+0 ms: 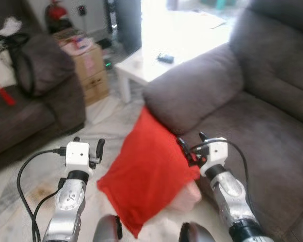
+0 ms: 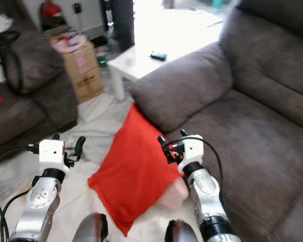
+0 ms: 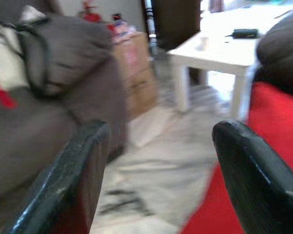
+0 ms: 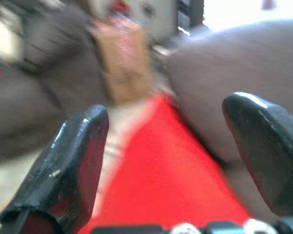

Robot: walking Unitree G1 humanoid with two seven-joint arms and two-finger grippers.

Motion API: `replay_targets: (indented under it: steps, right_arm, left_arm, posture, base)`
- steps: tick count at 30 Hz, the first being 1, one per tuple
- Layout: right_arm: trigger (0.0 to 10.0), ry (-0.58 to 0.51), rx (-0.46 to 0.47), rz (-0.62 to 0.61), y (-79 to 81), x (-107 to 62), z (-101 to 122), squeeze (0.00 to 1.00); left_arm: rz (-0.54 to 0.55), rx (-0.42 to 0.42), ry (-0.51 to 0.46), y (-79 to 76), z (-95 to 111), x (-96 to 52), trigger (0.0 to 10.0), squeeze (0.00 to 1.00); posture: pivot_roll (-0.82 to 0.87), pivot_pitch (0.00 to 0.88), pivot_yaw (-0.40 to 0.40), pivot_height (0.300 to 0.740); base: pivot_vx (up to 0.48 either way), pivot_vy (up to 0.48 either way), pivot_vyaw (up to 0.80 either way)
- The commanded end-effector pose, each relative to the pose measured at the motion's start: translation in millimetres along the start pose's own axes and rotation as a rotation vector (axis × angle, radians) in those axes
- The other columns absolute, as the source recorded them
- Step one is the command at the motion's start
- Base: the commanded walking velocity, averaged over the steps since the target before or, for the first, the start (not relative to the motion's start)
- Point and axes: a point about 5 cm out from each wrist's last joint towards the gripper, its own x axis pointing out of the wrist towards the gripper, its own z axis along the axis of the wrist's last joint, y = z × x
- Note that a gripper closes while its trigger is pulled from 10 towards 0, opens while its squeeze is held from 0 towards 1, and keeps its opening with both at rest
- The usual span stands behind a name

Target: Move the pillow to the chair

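We see a bright red cloth pillow (image 1: 144,171), smooth and matt, leaning against a grey sofa (image 1: 252,116) covered in soft, suede-like matt fabric. A dark brown armchair (image 1: 35,96) wears a similar napped cloth. The low white table (image 1: 156,55) has a smooth, glossy top. Brown cardboard boxes (image 1: 91,70) look dull and papery. The pale floor (image 1: 111,118) looks like polished stone. The gripper fingers (image 3: 73,180) are glossy black plastic, and the forearms (image 1: 68,204) are brushed silver metal.

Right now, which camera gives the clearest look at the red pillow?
The left eye view: the whole red pillow shows there, tilted against the sofa armrest, between both arms. The right eye view shows the same. The left wrist view catches just its red edge; the right wrist view sees a blurred part past the open right end effector.
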Motion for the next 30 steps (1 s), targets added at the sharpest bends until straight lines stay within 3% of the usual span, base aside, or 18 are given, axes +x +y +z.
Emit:
replay_targets:
  steps: [1,30]
  right_arm:
    - [10.0,0.035,0.000,-0.045,-14.5,-10.6,-6.7,0.00]
    - [10.0,0.050,-0.006,-0.026,-13.7,-10.5,-8.2,0.00]
  left_arm:
    - [-0.019,-0.010,-0.004,-8.8,1.7,-0.3,10.0,0.00]
    - [-0.025,-0.014,-0.005,-11.2,1.3,-0.2,10.0,0.00]
  posture:
    - [0.08,0.136,-0.009,0.628]
    - [0.08,0.128,-0.014,0.628]
  base:
    - [0.251,0.000,0.00]
    - [0.260,0.000,0.00]
